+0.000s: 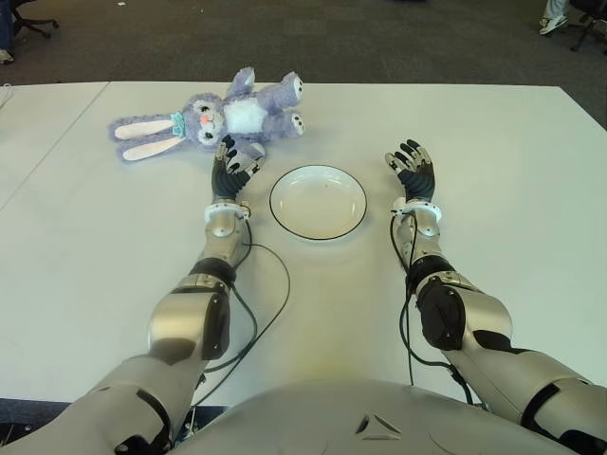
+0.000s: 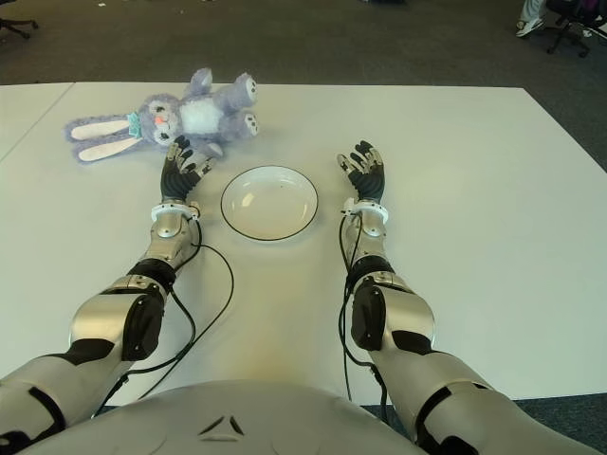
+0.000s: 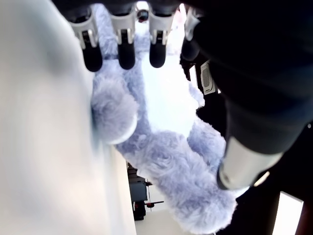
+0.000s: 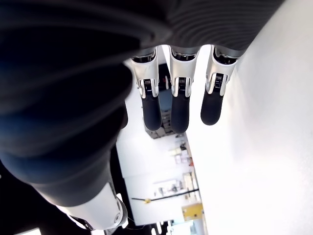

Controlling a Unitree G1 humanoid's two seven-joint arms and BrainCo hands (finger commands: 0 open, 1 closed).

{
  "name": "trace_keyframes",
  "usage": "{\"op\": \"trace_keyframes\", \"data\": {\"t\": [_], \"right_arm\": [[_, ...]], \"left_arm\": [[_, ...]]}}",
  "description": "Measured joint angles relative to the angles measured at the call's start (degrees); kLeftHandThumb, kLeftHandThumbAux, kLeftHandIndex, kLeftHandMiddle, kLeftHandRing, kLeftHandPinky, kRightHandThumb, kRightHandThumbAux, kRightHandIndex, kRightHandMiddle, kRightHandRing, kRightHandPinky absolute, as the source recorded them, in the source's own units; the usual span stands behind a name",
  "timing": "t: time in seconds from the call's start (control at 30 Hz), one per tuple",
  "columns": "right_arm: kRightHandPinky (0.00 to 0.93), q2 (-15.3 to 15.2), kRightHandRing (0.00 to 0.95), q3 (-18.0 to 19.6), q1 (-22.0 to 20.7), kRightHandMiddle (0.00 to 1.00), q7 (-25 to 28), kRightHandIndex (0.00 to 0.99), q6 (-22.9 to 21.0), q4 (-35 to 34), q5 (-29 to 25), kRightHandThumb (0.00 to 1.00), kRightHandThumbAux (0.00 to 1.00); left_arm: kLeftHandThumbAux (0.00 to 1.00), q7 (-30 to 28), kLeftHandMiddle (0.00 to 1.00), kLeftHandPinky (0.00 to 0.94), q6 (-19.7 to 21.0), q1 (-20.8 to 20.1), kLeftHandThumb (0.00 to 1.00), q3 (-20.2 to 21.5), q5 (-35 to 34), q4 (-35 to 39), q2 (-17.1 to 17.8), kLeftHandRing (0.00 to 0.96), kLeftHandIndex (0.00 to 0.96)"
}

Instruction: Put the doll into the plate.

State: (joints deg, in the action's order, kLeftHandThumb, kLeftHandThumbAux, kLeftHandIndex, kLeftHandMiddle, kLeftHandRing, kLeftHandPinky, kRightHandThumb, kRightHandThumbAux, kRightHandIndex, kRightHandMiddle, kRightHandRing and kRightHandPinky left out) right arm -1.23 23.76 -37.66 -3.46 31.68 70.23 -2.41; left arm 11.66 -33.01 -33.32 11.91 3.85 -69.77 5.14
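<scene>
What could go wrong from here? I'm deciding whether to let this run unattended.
1. The left hand, open, is only at the lower edge of the purple plush bunny doll; a grip there might catch just a limb, so the doll could dangle or slip.
2. The small white black-rimmed plate looks smaller than the long-eared doll, so the ears may hang over the rim.
3. The right hand, open, shows right of the plate, leaving it unsteadied.

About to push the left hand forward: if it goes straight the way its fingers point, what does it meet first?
Most likely the plush bunny doll. The left hand, fingers open, sits just short of the doll's body, which fills the left wrist view beyond the fingertips. Whether they already touch is unclear.
</scene>
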Motion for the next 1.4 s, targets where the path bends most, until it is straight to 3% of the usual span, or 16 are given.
{"op": "trace_keyframes", "data": {"t": [0.2,0.5,0.93,1.4], "right_arm": [[0.209,0.03,0.191,-0.01,-0.07,0.189,-0.04,0.173,-0.03,0.00,0.00,0.285,0.876],[0.221,0.02,0.196,-0.02,-0.14,0.194,-0.05,0.173,-0.03,0.00,0.00,0.292,0.880],[0.226,-0.12,0.204,0.02,-0.30,0.198,-0.07,0.173,-0.03,0.00,0.00,0.295,0.858],[0.231,-0.54,0.205,0.07,-0.37,0.199,-0.58,0.169,-0.03,0.00,0.00,0.282,0.858]], "left_arm": [[0.760,-0.01,0.096,0.069,-0.27,-0.05,0.091,1.19,-0.74,-0.22,0.92,0.089,0.032],[0.670,0.63,0.059,0.073,0.88,-1.33,0.119,0.95,-0.35,-2.08,5.08,0.061,0.010],[0.545,11.20,0.047,0.084,4.96,-2.92,0.285,-6.53,9.92,-4.77,13.04,0.063,0.000],[0.437,19.41,0.032,0.108,8.66,-9.77,0.291,-13.60,17.80,-5.21,18.03,0.073,0.000]]}}
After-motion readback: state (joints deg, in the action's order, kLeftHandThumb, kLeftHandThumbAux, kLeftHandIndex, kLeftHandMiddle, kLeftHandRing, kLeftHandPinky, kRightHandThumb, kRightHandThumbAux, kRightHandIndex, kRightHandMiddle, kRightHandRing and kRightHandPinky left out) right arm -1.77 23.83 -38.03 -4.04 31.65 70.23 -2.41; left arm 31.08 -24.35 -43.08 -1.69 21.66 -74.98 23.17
